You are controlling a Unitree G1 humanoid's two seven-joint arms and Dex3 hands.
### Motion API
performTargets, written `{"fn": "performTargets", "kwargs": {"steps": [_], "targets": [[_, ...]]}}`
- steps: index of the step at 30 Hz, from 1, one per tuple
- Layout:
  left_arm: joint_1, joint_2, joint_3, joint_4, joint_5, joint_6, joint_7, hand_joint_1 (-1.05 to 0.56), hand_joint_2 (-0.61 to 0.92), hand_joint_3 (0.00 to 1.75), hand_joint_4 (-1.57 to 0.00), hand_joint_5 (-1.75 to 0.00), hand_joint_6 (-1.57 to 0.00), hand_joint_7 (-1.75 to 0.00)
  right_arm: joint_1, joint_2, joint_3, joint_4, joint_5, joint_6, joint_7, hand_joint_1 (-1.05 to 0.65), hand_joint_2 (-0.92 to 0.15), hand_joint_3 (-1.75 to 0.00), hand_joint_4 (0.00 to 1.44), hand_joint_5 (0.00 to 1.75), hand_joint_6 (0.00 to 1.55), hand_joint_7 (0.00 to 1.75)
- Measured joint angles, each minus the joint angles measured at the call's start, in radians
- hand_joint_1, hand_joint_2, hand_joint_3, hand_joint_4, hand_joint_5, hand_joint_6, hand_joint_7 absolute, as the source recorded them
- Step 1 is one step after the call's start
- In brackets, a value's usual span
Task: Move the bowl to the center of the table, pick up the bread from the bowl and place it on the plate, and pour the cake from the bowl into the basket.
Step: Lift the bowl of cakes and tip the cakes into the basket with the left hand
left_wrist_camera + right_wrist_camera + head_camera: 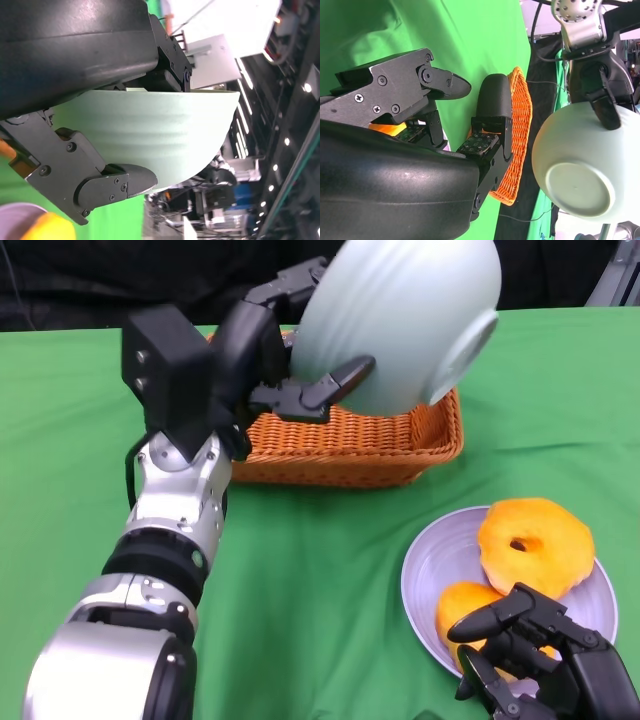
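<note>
The left hand grips the pale bowl, tipped on edge above the basket, base facing right. Right hand rests empty, fingers curled loosely apart, at the plate's near edge beside the bread.

I count one pale green bowl, one orange wicker basket, one lavender plate, and two orange-yellow bread pieces on that plate: a ring-shaped one and a rounder one (partly hidden). Two black hands are visible, the left hand and the right hand.
</note>
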Motion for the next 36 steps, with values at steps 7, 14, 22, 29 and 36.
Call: {"fn": "performTargets", "kwargs": {"steps": [7,14,22,29,36], "targets": [[-0.034,-0.028,0.137,0.036,-0.143,0.287,-0.017,-0.15,0.64,1.11,-0.82,-1.75,-0.73,-1.63,0.003,0.0,0.001,0.0,-0.003,0.0,-0.001,-0.05,-0.77,-0.66,0.67,1.57,0.62,1.27],[-0.068,-0.03,0.271,0.079,-0.267,0.514,-0.036,-0.14,0.73,1.02,-0.75,-1.75,-0.68,-1.65,0.003,0.0,0.0,0.0,-0.007,-0.006,-0.004,-0.06,-0.76,-0.66,0.68,1.56,0.63,1.26],[-0.117,-0.03,0.409,0.114,-0.382,0.671,-0.007,-0.18,0.7,1.05,-0.79,-1.75,-0.66,-1.71,0.004,0.0,0.0,0.002,-0.014,-0.018,-0.008,-0.06,-0.76,-0.66,0.67,1.55,0.62,1.26],[-0.117,-0.026,0.449,0.132,-0.387,0.718,-0.004,-0.18,0.65,1.08,-0.8,-1.75,-0.65,-1.75,0.006,0.0,0.001,0.002,-0.016,-0.018,-0.008,-0.07,-0.76,-0.65,0.67,1.55,0.62,1.26],[-0.122,-0.011,0.522,0.152,-0.458,0.837,-0.007,-0.25,0.84,0.63,-0.81,-1.75,-0.66,-1.75,0.007,0.0,0.001,0.002,-0.017,-0.018,-0.008,-0.07,-0.77,-0.63,0.67,1.56,0.62,1.27]]}}
